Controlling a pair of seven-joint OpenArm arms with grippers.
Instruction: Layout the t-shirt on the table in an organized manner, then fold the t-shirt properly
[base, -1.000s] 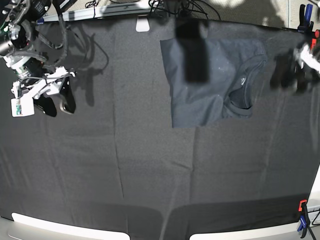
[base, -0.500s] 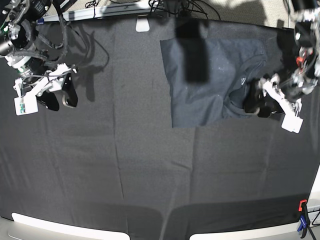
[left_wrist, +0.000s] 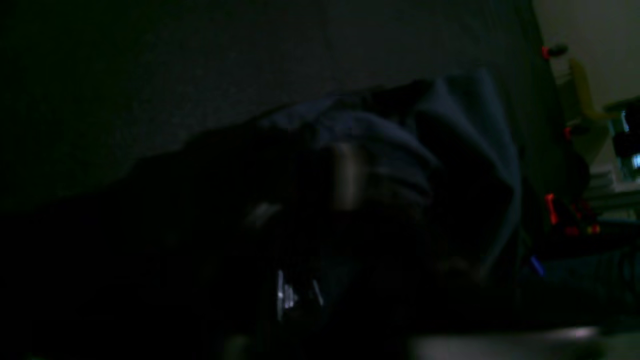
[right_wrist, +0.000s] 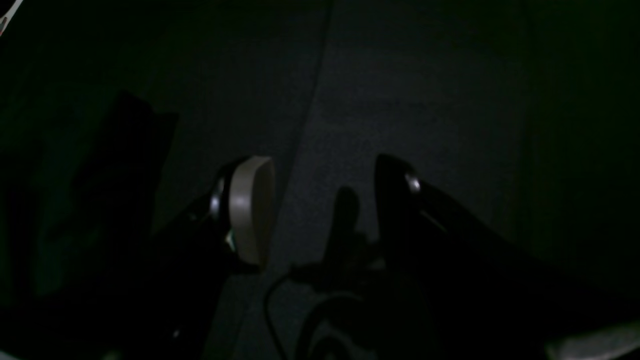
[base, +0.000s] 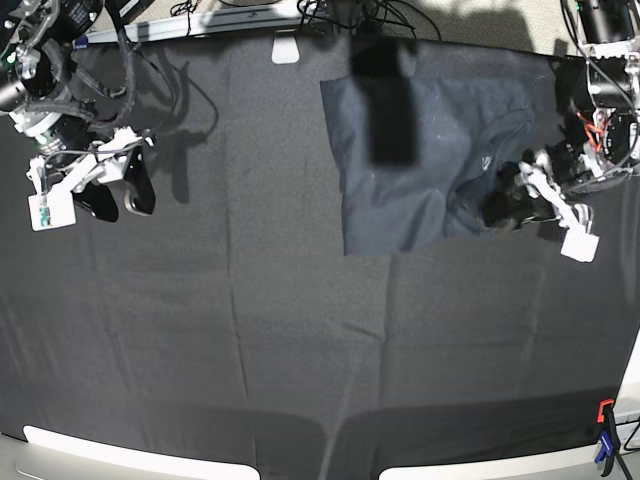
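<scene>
You had no containers on the bench (base: 300, 330); its near half lay as bare black cloth with a few creases. Farther back, the t-shirt (base: 420, 170) lay toward the far right, roughly squared off on its left and near edges, with the neck opening facing your left arm's side. Your left gripper (base: 503, 207) sat at the collar edge of the shirt with its fingers closed on the t-shirt there. Your right gripper (base: 110, 195) hung over bare cloth on the opposite side, well apart from the shirt, its fingers spread and holding nothing.

The base view gave you the whole layout and a dark vertical shadow across the shirt's upper middle. The left wrist view, very dim, showed what the base view could not: bunched folds of the t-shirt (left_wrist: 395, 150) raised right in front of the camera, with red clamps (left_wrist: 552, 50) at the bench's edge beyond. The right wrist view showed the right gripper (right_wrist: 320, 210) from behind, one pale pad (right_wrist: 250, 210) and one dark finger (right_wrist: 395, 190) standing apart over plain cloth.
</scene>
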